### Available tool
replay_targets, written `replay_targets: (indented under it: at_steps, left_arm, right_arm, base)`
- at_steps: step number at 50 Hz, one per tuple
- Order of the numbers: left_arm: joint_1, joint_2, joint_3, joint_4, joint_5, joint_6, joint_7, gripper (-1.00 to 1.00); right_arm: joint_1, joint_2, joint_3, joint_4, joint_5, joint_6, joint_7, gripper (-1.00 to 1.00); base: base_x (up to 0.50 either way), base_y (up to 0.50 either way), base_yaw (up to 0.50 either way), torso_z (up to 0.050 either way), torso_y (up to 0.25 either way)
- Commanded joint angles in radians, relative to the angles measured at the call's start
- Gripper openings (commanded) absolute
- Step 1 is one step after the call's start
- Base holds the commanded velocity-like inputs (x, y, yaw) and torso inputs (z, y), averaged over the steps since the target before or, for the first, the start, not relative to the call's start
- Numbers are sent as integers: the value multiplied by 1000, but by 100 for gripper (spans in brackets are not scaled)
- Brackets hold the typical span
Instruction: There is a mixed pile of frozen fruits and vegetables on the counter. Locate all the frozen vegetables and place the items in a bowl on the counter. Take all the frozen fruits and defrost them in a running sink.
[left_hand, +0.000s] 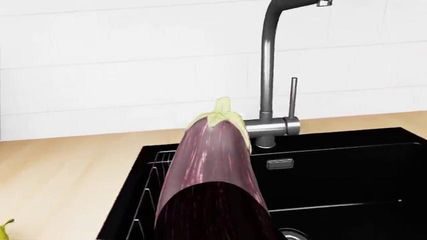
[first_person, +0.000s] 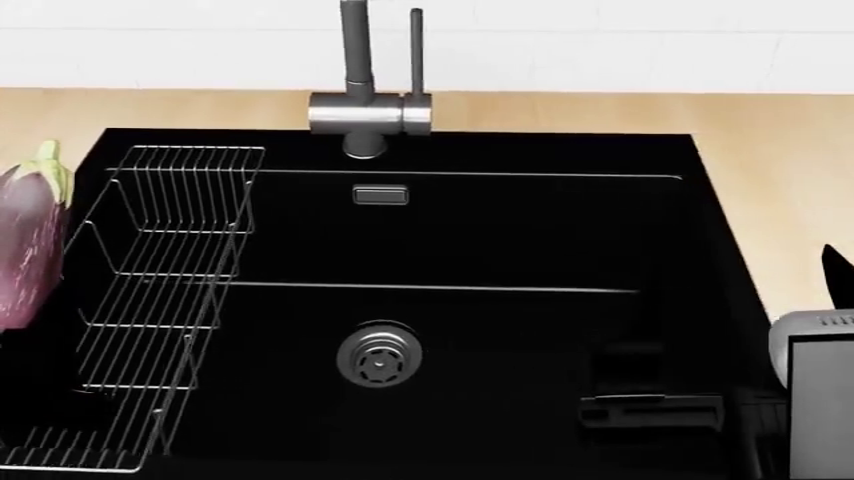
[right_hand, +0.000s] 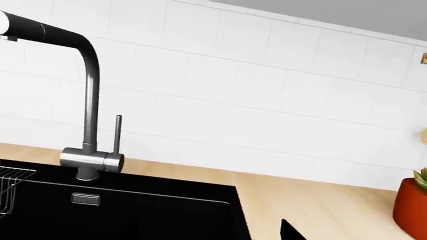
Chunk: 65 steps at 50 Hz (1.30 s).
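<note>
The long purple eggplant (left_hand: 210, 175) with its pale green cap fills the middle of the left wrist view, raised above the left rim of the black sink (first_person: 534, 240). It also shows at the head view's left edge (first_person: 30, 245). My left gripper is shut on it, its fingers hidden behind it. My right gripper (first_person: 837, 278) hangs by the sink's right rim, empty, with one dark fingertip (right_hand: 290, 231) showing over the counter (right_hand: 313, 200). The top of the yellow pear (left_hand: 5, 230) lies on the counter. No water runs from the faucet (first_person: 358, 100). The bowl and the carrot are out of view.
A wire rack (first_person: 160, 300) stands in the sink's left part, and the round steel drain (first_person: 380, 355) is mid-basin. An orange plant pot (right_hand: 410, 207) sits on the counter to the right. White tiled wall behind.
</note>
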Motion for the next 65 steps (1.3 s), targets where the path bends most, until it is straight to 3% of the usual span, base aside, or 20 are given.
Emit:
replay_targets:
  at_steps: [1, 65]
  left_arm:
    - [-1, -5, 0, -3, -12, 14, -13, -100]
    - [9, -41, 18, -11, -27, 54, -20, -100]
  right_arm:
    - [0, 5, 0, -5, 3, -1, 4, 100]
    - [4, 19, -28, -2, 2, -11, 10, 100]
  base:
    - [1, -500, 0, 0, 0]
    - [12, -500, 0, 0, 0]
